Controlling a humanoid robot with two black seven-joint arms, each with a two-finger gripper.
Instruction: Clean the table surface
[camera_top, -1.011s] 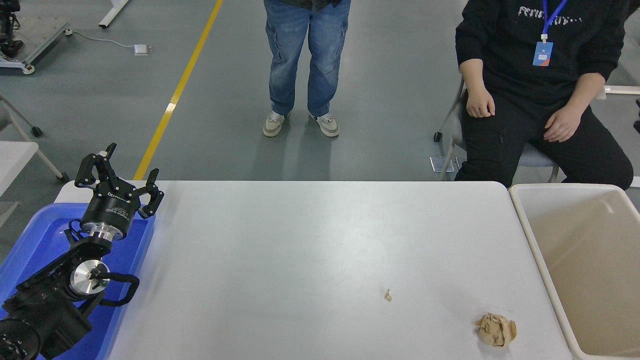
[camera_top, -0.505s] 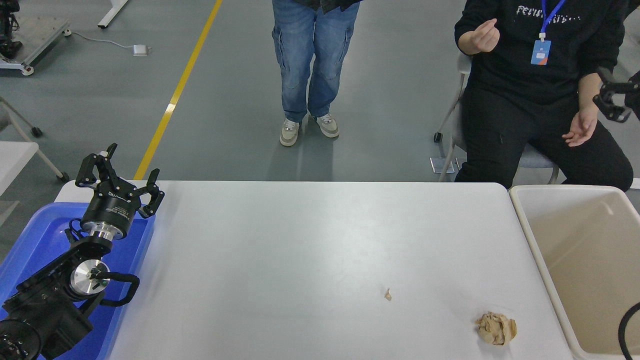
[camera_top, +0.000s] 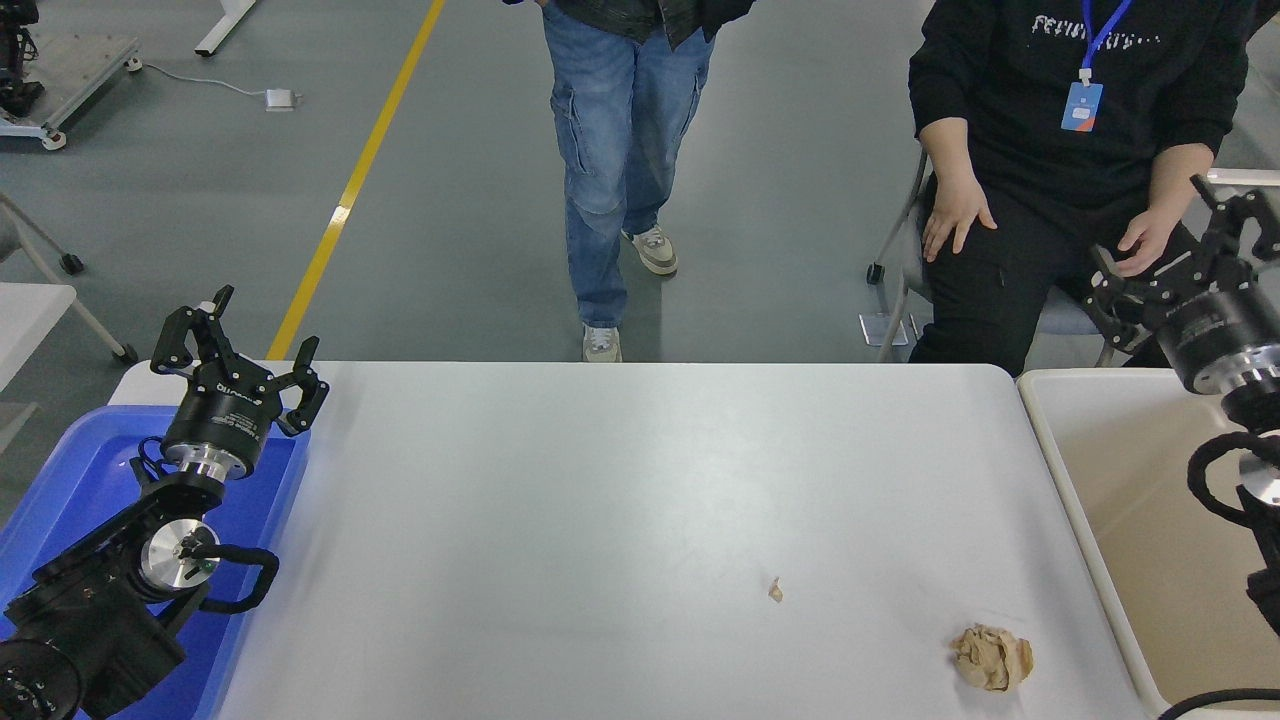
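Head view: table (camera_top: 560, 500) fills the frame centre. Bin (camera_top: 1120, 500) at right, tray (camera_top: 70, 470) at left. Right gripper (camera_top: 1180, 250) spread wide above bin; left gripper (camera_top: 235, 345) wide over tray. Paper wad (camera_top: 992, 657) and scrap (camera_top: 775, 590) on table.

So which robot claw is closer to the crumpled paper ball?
The right claw. It is open, up above the beige bin at the right edge, beyond the crumpled paper ball. The left claw is open over the blue tray, far across the table.
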